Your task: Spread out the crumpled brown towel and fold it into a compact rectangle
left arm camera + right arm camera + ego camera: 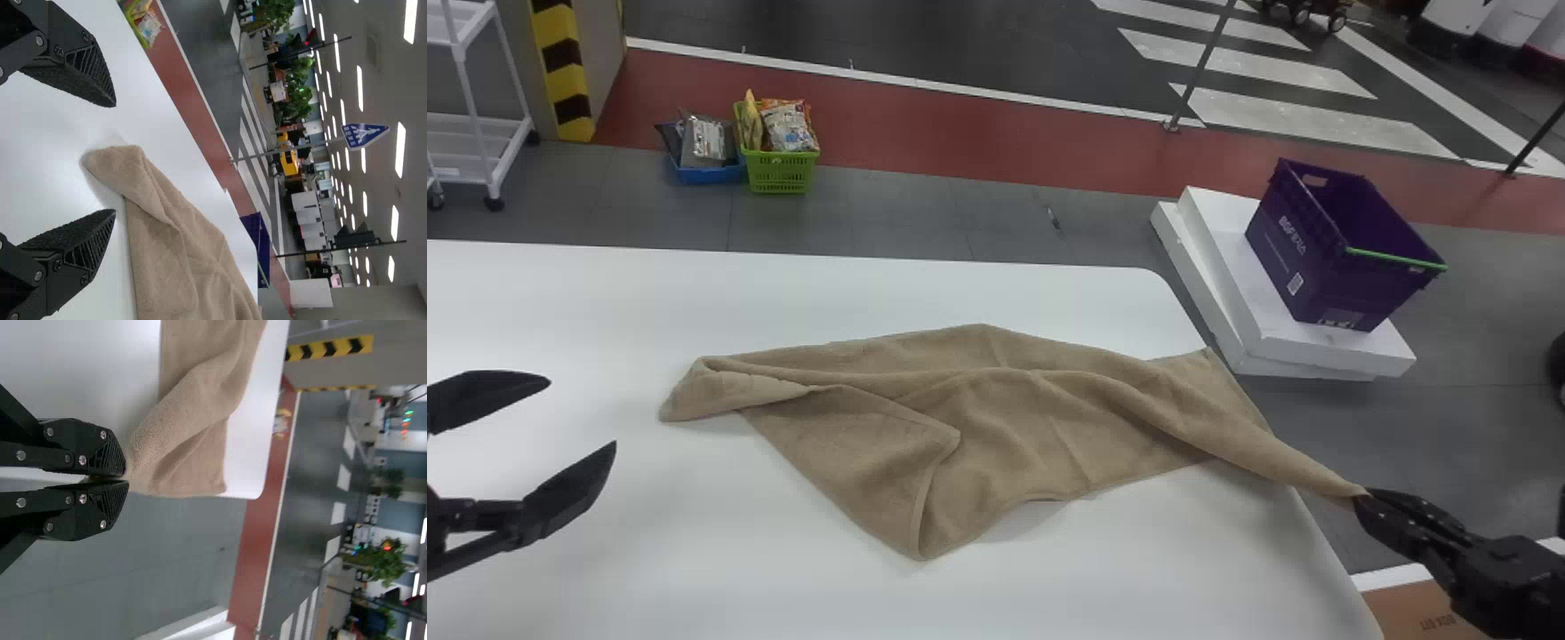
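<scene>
- Across the white table [560,302], toward its far right corner, the brown towel [1005,418] lies rumpled, long ridges running along it.
- Towel's left end doubled over on itself; a near corner points toward the robot. Right end drawn out to a twisted point past the table's right edge.
- Right claw [1359,500] out beyond that edge, fingers together, clamped on the towel's tip.
- Left claw [583,412] over the table's left part, fingers wide apart, nothing between them; towel's left end near but untouched.
- Tabletop smooth, pale, with a rounded far corner.
- Past the table: grey floor [925,213], then a red strip [960,147], then dark ground with white crossing stripes [1254,67].
- Right side: purple crate [1316,258] on stacked white slabs [1218,222]. Cardboard box [1414,613] low by the table's right edge.
- Left side: green basket [780,169] of packets beside a blue basket [710,173]; wheeled white rack [480,116] near a yellow-and-black striped post [560,71].
- Farther back: leafy plants [300,80], a blue sign [365,135], rows of ceiling lights [360,87].
</scene>
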